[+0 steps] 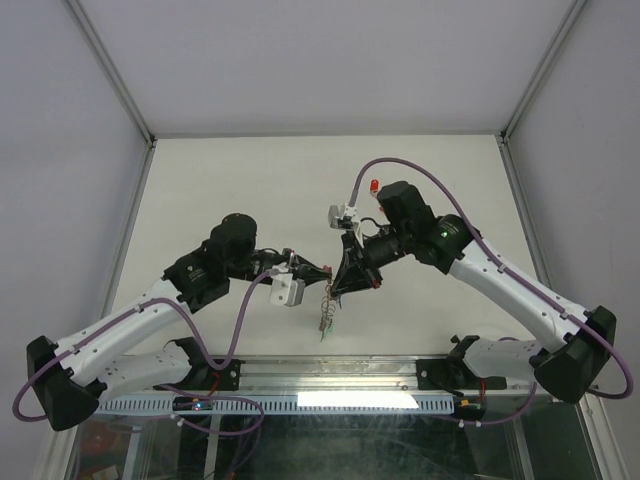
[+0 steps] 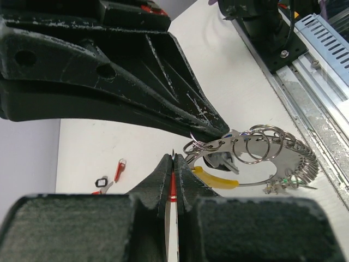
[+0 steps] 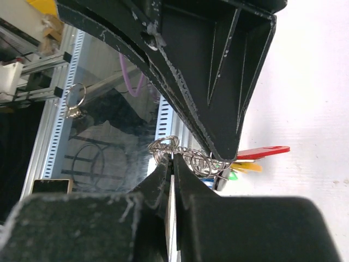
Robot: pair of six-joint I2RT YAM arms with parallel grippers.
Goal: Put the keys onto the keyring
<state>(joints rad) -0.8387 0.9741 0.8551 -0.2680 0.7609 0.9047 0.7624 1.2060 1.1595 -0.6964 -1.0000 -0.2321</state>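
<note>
**Threading under way, not finished**

Above the near edge of the desk point(image 1: 200, 190): right gripper point(image 3: 172, 164) clamped on the keyring point(image 2: 286, 162), left gripper point(image 2: 172, 164) clamped on what looks like a red-tagged key point(image 3: 262, 150). Apparently not threaded yet. Leaves another red key point(image 1: 373, 187) loose toward the far edge.

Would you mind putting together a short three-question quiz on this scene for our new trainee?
1. True or false: the left gripper and the right gripper both stand open.
2. The plastic arc on the keyring is: A blue, B yellow, C white.
3. Fill in: in the left wrist view, the loose key lying on the table beside a black-tagged piece has a ___ tag.
Key: 1 false; 2 B; 3 red.
</note>
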